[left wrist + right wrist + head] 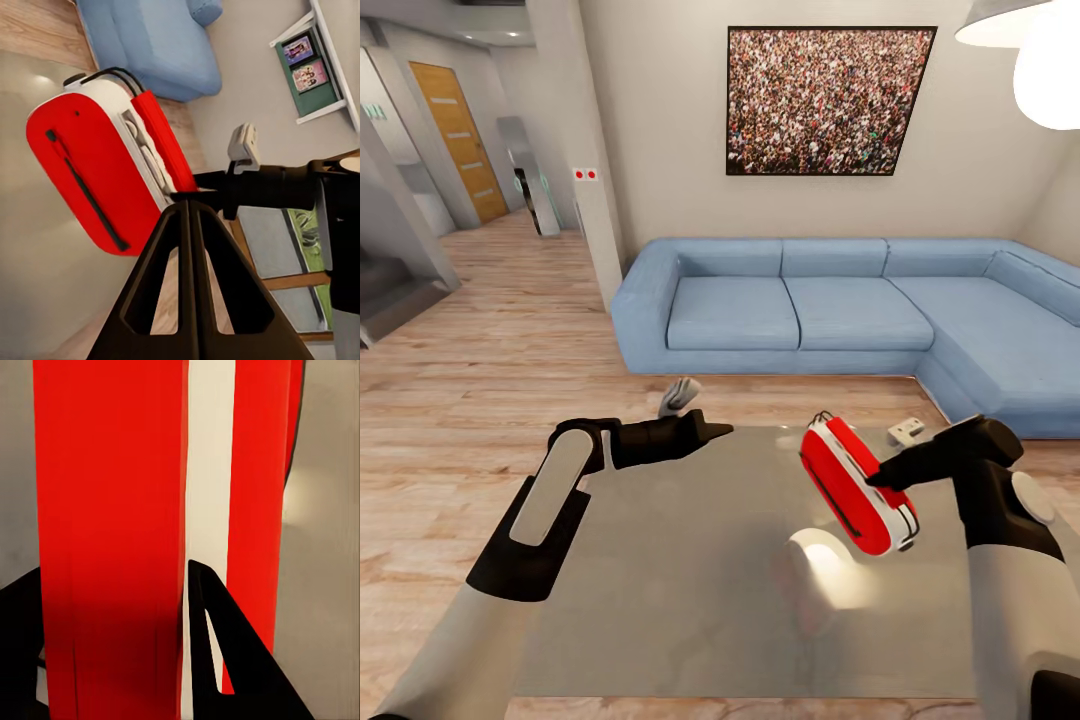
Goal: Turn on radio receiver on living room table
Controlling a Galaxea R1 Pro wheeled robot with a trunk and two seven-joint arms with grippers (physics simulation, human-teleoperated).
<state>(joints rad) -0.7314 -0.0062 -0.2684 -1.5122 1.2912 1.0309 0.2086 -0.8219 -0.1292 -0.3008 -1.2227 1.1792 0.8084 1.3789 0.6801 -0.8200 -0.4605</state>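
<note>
The red radio receiver (pixel 855 490) with white trim hangs tilted over the right part of the glossy grey table (pixel 690 590), its thin wire handle toward the sofa. My right gripper (pixel 880 478) is shut on its side; in the right wrist view the red body (pixel 112 510) sits between the two black fingers (pixel 225 652). The left wrist view shows the radio (pixel 90 172) with the right gripper (pixel 191 187) pinching its edge. My left gripper (pixel 718 432) hovers over the table's far left part, shut and holding nothing, its fingertips (pixel 187 217) pressed together. The dial is hidden.
A blue corner sofa (pixel 840 310) runs behind and right of the table, under the framed crowd picture (pixel 828 100). A small white part is mounted on my right gripper. A white pendant lamp (pixel 1040 50) hangs top right. Light wood floor (pixel 480 370) lies left.
</note>
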